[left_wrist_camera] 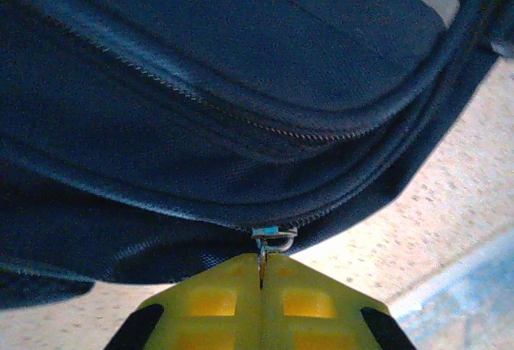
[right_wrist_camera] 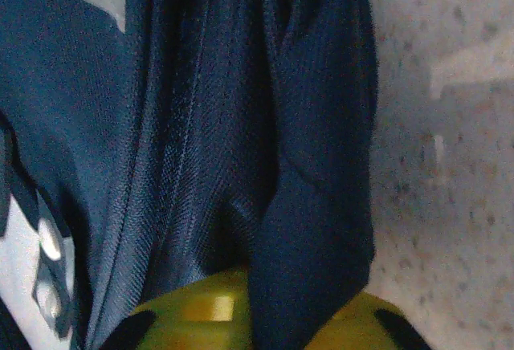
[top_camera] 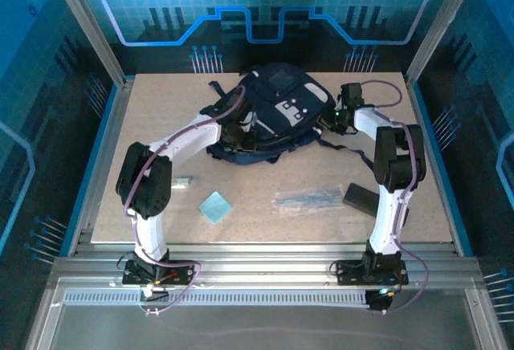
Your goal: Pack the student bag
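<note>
The student bag (top_camera: pixel 277 109) lies flat on the far middle part of the worktop (top_camera: pixel 161 109), with its grey patches upward. Both arms reach to it, one from each side. At its near left edge, the left gripper (left_wrist_camera: pixel 261 286) is closed on the small metal zipper pull (left_wrist_camera: pixel 271 242), which sits between the two yellow fingers. This detail is too small to read from above. On the right side of the bag, a fold of navy fabric lies between the fingers of the right gripper (right_wrist_camera: pixel 277 322). I cannot tell if they press it or stand loose. Nearer to the arm bases, well apart from the bag, lie a small pale object (top_camera: pixel 183 181), a light blue square (top_camera: pixel 215 206), a clear packet (top_camera: pixel 309 198) and a flat black case (top_camera: pixel 361 197). The case is partly behind the right arm.
</note>
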